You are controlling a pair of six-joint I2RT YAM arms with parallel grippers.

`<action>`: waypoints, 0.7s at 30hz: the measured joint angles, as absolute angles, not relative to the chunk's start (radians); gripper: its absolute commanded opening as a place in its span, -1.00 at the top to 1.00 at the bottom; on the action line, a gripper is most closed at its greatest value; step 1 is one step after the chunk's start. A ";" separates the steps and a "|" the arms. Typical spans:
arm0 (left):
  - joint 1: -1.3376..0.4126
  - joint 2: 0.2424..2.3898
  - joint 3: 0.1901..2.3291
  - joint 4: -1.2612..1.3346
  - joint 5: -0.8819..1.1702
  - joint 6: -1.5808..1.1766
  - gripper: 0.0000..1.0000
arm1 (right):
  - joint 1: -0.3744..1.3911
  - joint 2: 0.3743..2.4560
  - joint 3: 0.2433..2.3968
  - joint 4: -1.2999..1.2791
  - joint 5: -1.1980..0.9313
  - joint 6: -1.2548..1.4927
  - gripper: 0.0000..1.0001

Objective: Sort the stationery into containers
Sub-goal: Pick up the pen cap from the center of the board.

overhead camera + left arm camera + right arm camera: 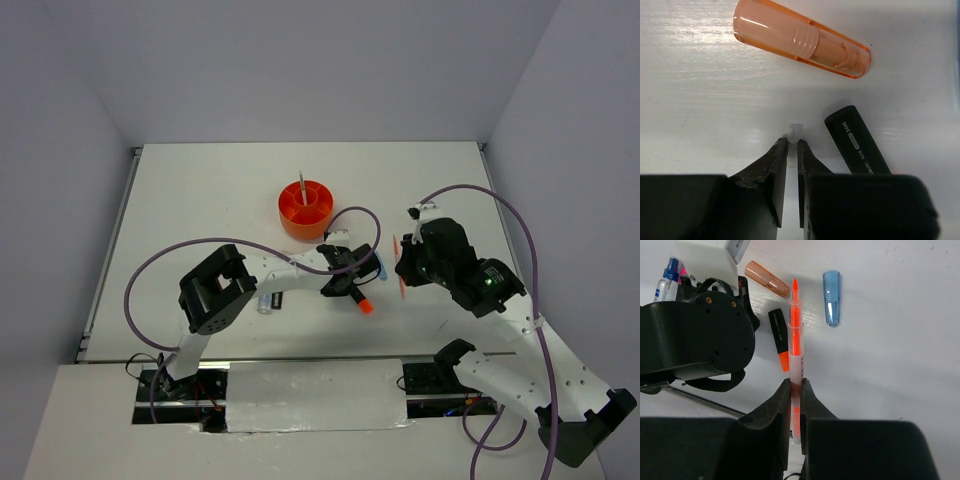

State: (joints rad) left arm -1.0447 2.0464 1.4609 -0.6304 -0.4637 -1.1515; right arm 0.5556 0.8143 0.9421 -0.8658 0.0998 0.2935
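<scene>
Left wrist view: left gripper [792, 146] is pinched on a thin clear piece [796, 130]. A peach cap [800, 42] and black highlighter [857, 147] lie close by. Right gripper [796, 386] squeezes an orange pen [796, 335], near a blue cap [831, 297]. The organiser [305, 212] sits further back

Organiser [300, 228] sits in the middle w/ a pen [302, 190] standing in it. Nearer the arms: highlighter [362, 303], long cap [767, 279] just beside it, short cap [831, 297] a bit to its right, marker [263, 300] well to the left. 2nd pen [795, 335] sits in the right gripper [795, 382].
</scene>
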 measured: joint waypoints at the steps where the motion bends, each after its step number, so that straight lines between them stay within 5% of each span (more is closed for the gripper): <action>1: -1.045 2.046 1.460 -0.629 -0.464 -1.151 0.87 | 0.556 0.813 0.942 -0.865 0.096 0.294 1.00; 3: -1.045 2.046 1.459 -0.627 -0.464 -1.150 1.00 | 0.556 0.812 0.942 -0.863 0.091 0.293 1.00; 10: -1.044 1.943 1.328 -0.570 -0.464 -1.139 1.00 | 0.556 0.781 0.908 -0.815 0.037 0.290 1.00; 21: -0.975 1.337 1.179 -0.380 -0.458 -0.919 0.98 | 0.568 0.595 0.559 -0.354 -0.227 0.419 1.00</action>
